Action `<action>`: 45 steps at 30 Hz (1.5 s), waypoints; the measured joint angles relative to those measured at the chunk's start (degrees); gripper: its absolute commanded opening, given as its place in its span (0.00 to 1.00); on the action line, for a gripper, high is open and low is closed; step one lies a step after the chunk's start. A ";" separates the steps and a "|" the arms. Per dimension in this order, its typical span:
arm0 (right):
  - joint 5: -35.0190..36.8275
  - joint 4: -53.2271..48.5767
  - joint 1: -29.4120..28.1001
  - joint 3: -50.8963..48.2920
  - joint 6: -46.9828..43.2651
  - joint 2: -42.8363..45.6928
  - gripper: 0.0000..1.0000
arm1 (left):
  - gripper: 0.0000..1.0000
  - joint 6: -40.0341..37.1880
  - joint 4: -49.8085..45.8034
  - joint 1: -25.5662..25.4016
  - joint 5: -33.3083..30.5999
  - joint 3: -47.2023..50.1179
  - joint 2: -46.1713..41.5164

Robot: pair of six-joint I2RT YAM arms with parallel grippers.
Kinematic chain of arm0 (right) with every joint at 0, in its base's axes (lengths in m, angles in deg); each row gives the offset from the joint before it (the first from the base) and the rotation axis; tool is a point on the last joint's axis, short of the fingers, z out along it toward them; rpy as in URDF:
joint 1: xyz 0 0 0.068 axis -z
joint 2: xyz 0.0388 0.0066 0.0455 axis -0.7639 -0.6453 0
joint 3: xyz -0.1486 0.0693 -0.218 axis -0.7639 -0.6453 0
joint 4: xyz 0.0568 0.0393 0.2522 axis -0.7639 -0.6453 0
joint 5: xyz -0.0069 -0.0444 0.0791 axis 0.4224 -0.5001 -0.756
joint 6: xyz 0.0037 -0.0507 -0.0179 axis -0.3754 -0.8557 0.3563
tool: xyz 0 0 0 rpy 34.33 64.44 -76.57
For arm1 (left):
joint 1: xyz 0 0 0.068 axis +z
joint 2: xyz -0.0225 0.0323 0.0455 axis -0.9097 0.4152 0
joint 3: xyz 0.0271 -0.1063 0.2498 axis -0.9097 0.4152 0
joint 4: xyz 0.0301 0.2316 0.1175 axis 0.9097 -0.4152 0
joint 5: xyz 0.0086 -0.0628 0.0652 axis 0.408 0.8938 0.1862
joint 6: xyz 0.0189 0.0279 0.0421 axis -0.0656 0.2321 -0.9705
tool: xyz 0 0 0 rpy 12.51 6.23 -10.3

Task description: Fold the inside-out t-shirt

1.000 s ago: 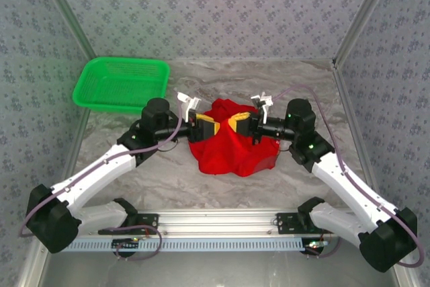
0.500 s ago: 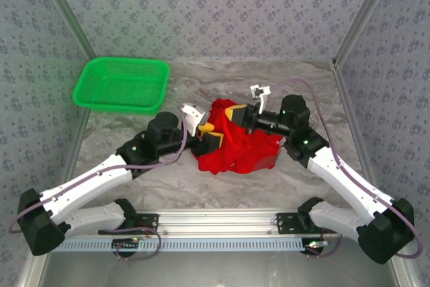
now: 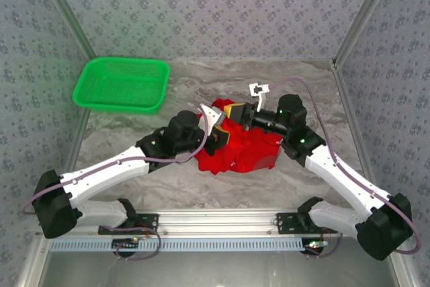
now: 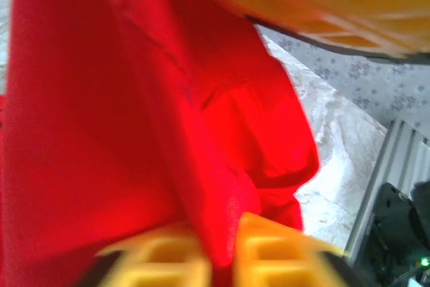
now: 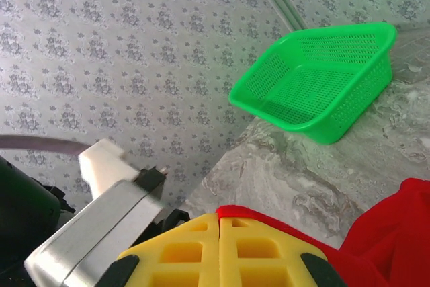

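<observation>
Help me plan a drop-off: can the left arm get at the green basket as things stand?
Probably, but not freely: the left end effector is shut on the t-shirt, which the right end effector also grips. Nothing stands on the table between it and the green basket.

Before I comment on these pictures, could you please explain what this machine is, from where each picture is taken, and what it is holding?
These are two robot arms fixed at the near edge of a marble table. The wide picture comes from a camera above and behind the arms. The other two come from small cameras on their wrists. On the table lie a crumpled red t-shirt and, at the far left, a green basket. The left gripper is closed on a fold of the shirt, which you can see close up between its yellow fingers. The right gripper is closed too, pinching the shirt's upper edge.
</observation>
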 measured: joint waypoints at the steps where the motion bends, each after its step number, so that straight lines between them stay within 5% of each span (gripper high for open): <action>1: 0.52 -0.87 0.20 0.07 -0.04 0.13 0.01 | 0.00 0.00 1.46 0.57 2.05 0.63 -0.33; 7: 2.51 -11.87 1.99 2.29 -7.28 2.58 0.33 | 0.00 0.48 9.86 8.52 17.84 8.74 -6.40; 17: 1.86 -28.98 3.26 4.61 -24.48 8.07 0.55 | 0.00 -2.69 13.20 14.71 34.03 10.95 -11.78; 35: -5.79 -22.03 3.65 -6.58 -30.77 2.23 0.62 | 0.00 -3.78 11.72 15.37 36.52 10.93 -12.02; 38: -6.78 -16.61 3.54 -6.56 -30.34 -1.14 0.53 | 0.00 -3.80 11.58 15.37 36.72 10.93 -12.02; 42: -10.64 -10.84 3.28 -5.29 -27.85 -6.45 0.02 | 0.00 -3.78 11.45 15.76 36.63 10.95 -12.02; 45: -14.08 -8.81 3.39 -5.20 -24.46 -6.71 0.00 | 0.02 -3.15 11.85 17.40 34.97 12.07 -12.11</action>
